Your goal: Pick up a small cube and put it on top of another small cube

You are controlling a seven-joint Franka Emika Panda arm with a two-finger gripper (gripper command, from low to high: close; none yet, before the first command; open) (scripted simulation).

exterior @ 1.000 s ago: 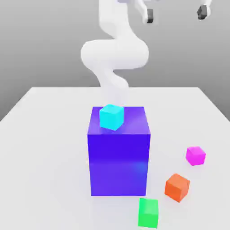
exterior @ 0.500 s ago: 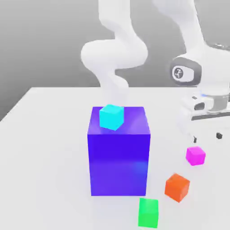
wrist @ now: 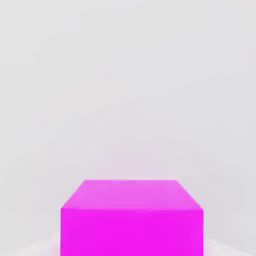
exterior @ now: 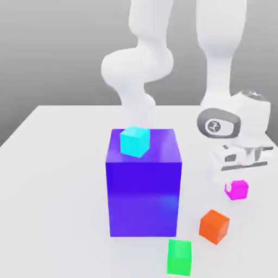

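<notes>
We have the small magenta-pink cube on the white worktop, towards the exterior view's right, with the gripper coming down over it and its jaws not yet closed on that cube. So we judge this as the approach step; next comes the grasp, a straight lift, then a carry to a partner cube. Nearby sit the orange cube and green cube, both matte and sharp-edged. The big blue-violet block looks glossier, carrying a cyan cube on top.
</notes>
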